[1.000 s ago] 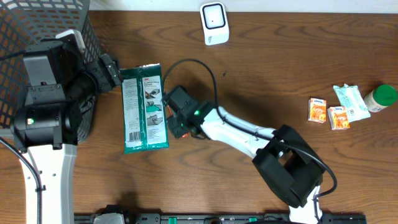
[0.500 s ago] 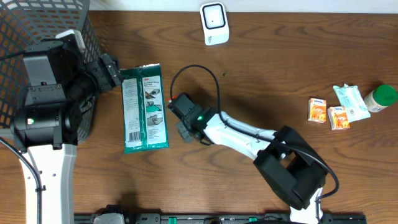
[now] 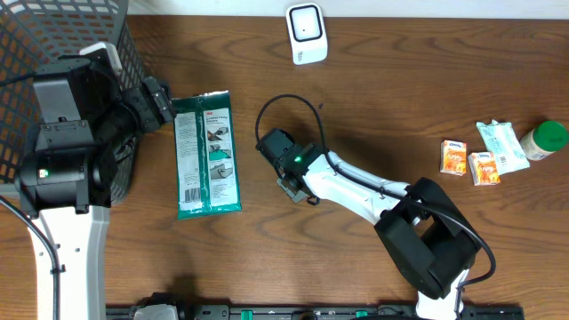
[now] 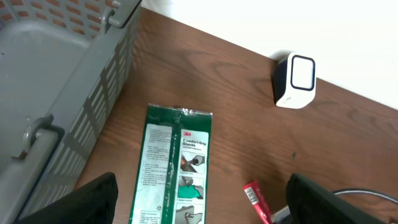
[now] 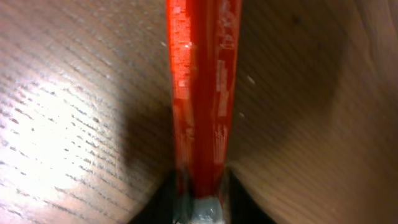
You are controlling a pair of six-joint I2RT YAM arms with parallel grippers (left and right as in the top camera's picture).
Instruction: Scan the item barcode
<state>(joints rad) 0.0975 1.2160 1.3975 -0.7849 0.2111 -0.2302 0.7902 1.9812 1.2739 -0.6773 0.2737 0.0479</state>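
The item in hand is a thin red pack [image 5: 202, 74] with small print. It runs up the middle of the right wrist view, its lower end between the jaws of my right gripper [image 5: 200, 186], which is shut on it low over the table. The left wrist view shows the red pack [image 4: 256, 198] right of the green glove packet [image 4: 177, 168]. The white scanner [image 3: 305, 34] stands at the back edge, far beyond my right gripper [image 3: 268, 142]. Beside the basket, my left gripper [image 4: 199, 205] is open over the green packet [image 3: 206, 153], holding nothing.
A grey mesh basket [image 3: 53, 36] fills the back left corner. At the far right lie two small orange boxes [image 3: 455, 156], a pale packet [image 3: 500, 144] and a green-capped bottle [image 3: 547, 138]. A black cable loops above the right arm.
My right arm has drawn back to the right, away from the green packet, taking the red pack along. The left arm and the green packet have stayed put.
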